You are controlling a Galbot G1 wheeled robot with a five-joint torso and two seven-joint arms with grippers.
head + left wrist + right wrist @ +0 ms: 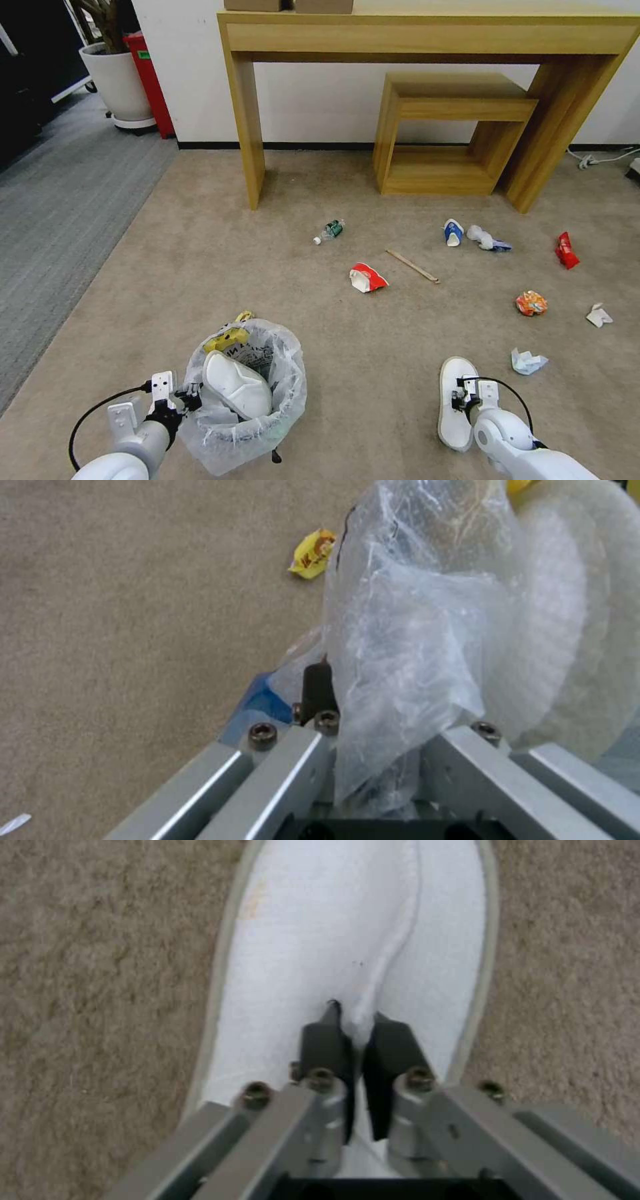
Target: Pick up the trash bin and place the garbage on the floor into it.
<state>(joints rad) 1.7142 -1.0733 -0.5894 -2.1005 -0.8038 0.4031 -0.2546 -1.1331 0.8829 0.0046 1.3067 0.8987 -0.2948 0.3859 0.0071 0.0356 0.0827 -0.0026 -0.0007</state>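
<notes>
Holding the trash bin (243, 393) by its bag rim, left gripper (190, 395) is clamped on it, w/ a white slipper (235, 385) inside. Right gripper (353, 1032) pinches another slipper (456, 400) on the floor (373, 373).

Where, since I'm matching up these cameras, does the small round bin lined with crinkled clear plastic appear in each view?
Head view: the trash bin is at lower left, with the left gripper clamped on its rim.
Left wrist view: its plastic liner rises right ahead of the fingers.
Right wrist view: faces the white slipper pinched by the right gripper, off to the bin's right.
Shared landmark: the beige short-pile carpet.
</notes>
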